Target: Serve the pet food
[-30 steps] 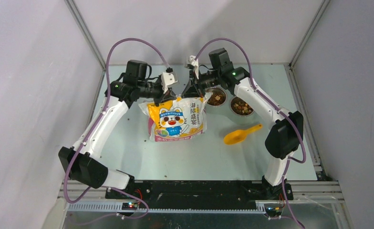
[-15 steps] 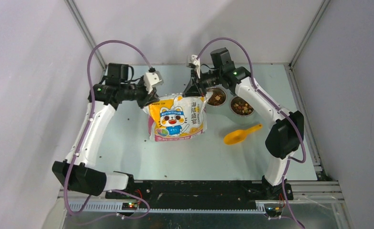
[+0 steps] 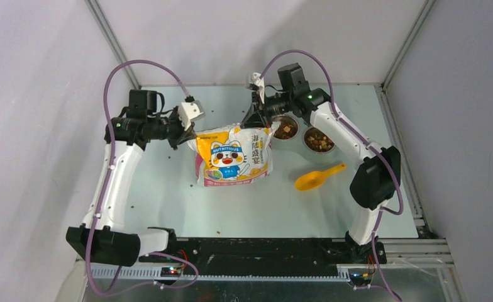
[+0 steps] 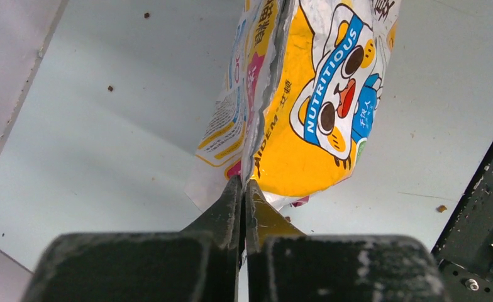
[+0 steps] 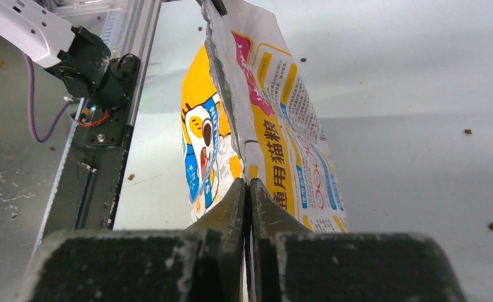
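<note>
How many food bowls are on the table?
2. One round metal bowl of brown kibble sits right of the yellow cartoon-cat bag; the second metal bowl is beside it, behind the yellow plastic scoop.

On the bag (image 4: 294,145) you can read "NUTRITIOUS" across a blue band (image 4: 333,72) (its side panel (image 5: 275,157) shows the Chinese "用猫粮").

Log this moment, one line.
left hand: shut on bag | right hand: shut on bag | pet food: in bowls | scoop: untouched

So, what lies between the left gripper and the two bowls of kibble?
The cartoon-cat bag fills that stretch, with the right gripper near the middle of its top edge; seen in the top view.
</note>
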Available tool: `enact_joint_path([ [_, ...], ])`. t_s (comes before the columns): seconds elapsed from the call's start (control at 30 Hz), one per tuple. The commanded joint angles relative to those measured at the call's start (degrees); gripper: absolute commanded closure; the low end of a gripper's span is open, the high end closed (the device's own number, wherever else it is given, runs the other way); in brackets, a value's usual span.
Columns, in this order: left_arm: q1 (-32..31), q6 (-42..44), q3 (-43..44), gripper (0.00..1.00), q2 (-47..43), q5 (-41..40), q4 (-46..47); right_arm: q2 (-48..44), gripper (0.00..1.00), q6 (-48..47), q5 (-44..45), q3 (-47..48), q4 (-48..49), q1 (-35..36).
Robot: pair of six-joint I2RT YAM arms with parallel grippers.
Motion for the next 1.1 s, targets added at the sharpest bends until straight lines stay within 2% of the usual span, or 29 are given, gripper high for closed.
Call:
enact_joint_path([
  [0.0, 1.4, -2.0, -0.7, 1.00, -3.2, -0.5, 2.5, -2.6, 0.84, -1.5, -0.1, 0.5, 0.9, -0.7],
  [0.07, 1.4, -3.2, -0.6, 1.00, -3.1, 0.3, 3.4, -2.2, 0.72, -1.9, -0.7, 0.7, 0.7, 0.0],
  [0.13, 1.4, -4.2, -0.6, 1.00, -3.0, 0.4, 4.1, -1.6, 0.65, -2.7, -0.8, 1.3, -0.1, 1.1],
  [0.37, 1.4, -5.9, -0.1, 1.00, -2.8, 1.4, 5.7, 1.2, 0.61, -3.9, 2.9, 4.1, -0.6, 4.3],
  [0.4, 1.4, -6.0, 0.0, 1.00, -2.7, 1.5, 5.8, 1.5, 0.63, -3.8, 4.2, 4.2, -0.4, 4.4],
  [0.5, 1.4, -6.2, -0.1, 1.00, -2.6, 1.5, 6.1, 1.6, 0.99, -3.4, 5.4, 5.0, 0.6, 4.6],
  [0.57, 1.4, -5.8, -0.1, 1.00, -2.5, 1.2, 5.8, 1.5, 1.00, -2.9, 5.4, 5.4, 0.9, 4.2],
  [0.6, 1.4, -5.7, -0.1, 1.00, -2.5, 1.1, 5.7, 1.3, 0.98, -2.6, 5.5, 5.5, 0.9, 4.1],
  [0.63, 1.4, -5.4, -0.1, 1.00, -2.5, 0.9, 5.5, 1.0, 0.84, -1.8, 5.6, 5.7, 1.0, 3.8],
  [0.7, 1.4, -5.2, -0.2, 1.00, -2.6, 0.7, 5.4, 0.6, 0.66, 0.1, 6.2, 5.7, 1.5, 3.6],
  [0.77, 1.4, -5.1, -0.2, 1.00, -2.6, 0.7, 5.5, 0.3, 0.58, 1.1, 6.1, 5.5, 1.9, 3.5],
  [1.07, 1.4, -8.4, -1.0, 1.00, -2.6, 1.5, 9.0, 2.9, 0.50, 1.6, 6.8, 6.0, 2.5, 6.2],
])
